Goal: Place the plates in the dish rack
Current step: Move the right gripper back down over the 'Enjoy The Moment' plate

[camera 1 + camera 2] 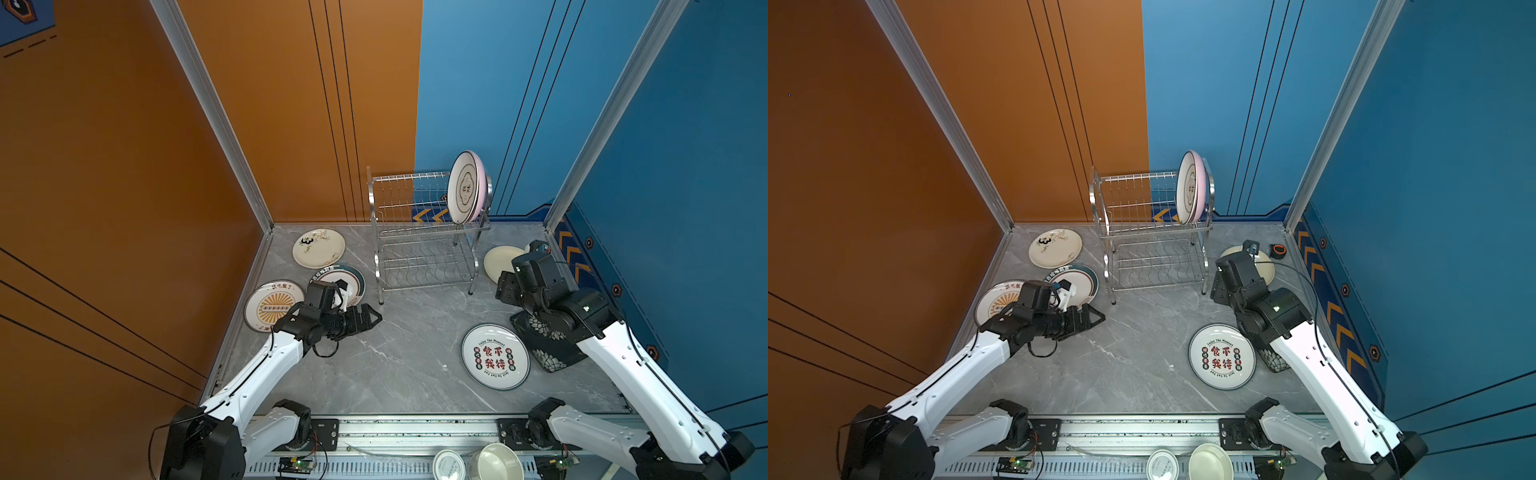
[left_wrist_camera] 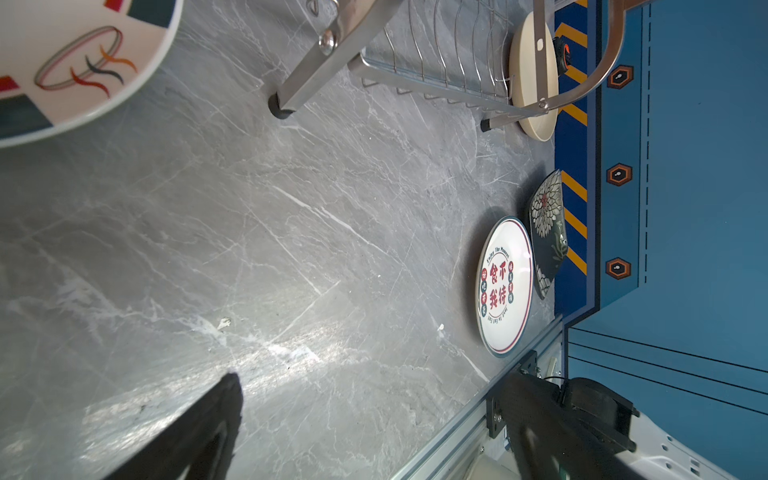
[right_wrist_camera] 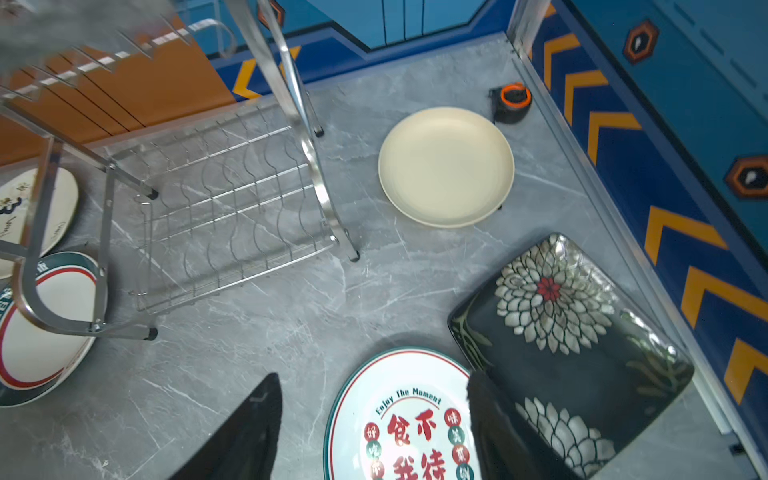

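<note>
The dish rack (image 1: 419, 245) stands at the back of the table in both top views. A white dark-rimmed plate (image 1: 463, 189) and a pink plate (image 1: 483, 183) stand upright at the right end of its upper tier. Flat on the table lie a panda plate (image 1: 318, 248), a green-rimmed plate (image 1: 355, 277), a sunburst plate (image 1: 270, 307), a plain cream plate (image 3: 446, 166), a plate with red characters (image 1: 495, 356) and a black floral plate (image 3: 569, 332). My left gripper (image 1: 372, 318) hangs open and empty beside the green-rimmed plate. My right gripper (image 1: 504, 286) is open and empty, raised in front of rack and cream plate.
A small black and orange gadget (image 3: 512, 102) sits in the back right corner. A cream bowl (image 1: 498, 461) and a round tin lid (image 1: 449, 465) rest on the front rail. Wall panels and aluminium posts (image 1: 590, 137) close in the table on three sides.
</note>
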Action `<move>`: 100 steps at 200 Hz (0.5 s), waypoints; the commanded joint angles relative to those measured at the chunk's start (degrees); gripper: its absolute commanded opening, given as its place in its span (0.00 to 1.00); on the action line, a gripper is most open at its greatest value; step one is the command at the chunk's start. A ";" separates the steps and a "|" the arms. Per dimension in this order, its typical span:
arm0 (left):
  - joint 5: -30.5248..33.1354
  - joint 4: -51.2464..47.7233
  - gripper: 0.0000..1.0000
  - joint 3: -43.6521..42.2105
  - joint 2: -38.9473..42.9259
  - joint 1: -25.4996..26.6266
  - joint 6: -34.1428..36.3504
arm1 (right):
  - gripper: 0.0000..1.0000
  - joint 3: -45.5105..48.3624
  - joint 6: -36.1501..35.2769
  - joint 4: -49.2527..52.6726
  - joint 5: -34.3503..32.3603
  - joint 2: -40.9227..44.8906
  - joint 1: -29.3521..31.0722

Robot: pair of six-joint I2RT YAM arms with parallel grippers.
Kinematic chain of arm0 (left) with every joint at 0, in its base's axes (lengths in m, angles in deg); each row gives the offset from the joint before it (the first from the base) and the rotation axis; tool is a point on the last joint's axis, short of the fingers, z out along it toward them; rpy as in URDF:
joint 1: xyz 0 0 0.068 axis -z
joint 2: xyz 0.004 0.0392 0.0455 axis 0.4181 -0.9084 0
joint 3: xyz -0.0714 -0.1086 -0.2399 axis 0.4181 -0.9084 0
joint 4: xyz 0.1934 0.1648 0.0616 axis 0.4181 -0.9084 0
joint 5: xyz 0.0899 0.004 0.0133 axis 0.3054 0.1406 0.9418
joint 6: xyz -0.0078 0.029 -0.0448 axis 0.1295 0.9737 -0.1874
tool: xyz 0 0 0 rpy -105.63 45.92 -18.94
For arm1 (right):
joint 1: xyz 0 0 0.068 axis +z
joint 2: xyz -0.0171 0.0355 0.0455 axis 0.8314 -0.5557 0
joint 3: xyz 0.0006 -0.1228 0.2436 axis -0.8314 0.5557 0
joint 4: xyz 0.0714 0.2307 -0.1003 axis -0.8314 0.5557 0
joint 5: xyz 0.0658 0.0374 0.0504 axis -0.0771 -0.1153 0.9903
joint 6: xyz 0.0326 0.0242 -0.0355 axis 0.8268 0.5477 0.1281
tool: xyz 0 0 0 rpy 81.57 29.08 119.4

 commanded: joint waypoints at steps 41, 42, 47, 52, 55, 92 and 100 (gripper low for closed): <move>-1.52 -0.99 0.98 0.73 -1.48 0.78 1.76 | 0.83 16.35 10.70 1.94 9.52 8.06 -7.26; -1.52 -0.99 0.98 0.73 -1.49 0.78 1.77 | 0.83 16.52 10.83 1.93 9.57 8.14 -7.32; -1.55 -1.03 0.98 0.73 -1.59 0.79 1.78 | 0.83 17.49 11.29 1.98 9.91 8.58 -7.84; -1.49 -0.97 0.98 0.73 -1.72 0.83 1.74 | 0.84 18.48 11.61 1.93 10.03 8.97 -8.26; -1.52 -0.98 0.98 0.75 -1.81 0.86 1.78 | 0.84 19.07 11.93 1.98 10.05 9.20 -8.39; -1.73 -1.01 0.98 1.35 -2.38 0.83 2.04 | 0.89 25.73 14.08 1.88 10.89 11.65 -12.03; -1.70 -0.99 0.98 1.45 -2.52 0.84 2.11 | 0.92 27.03 14.09 1.77 10.78 12.13 -12.95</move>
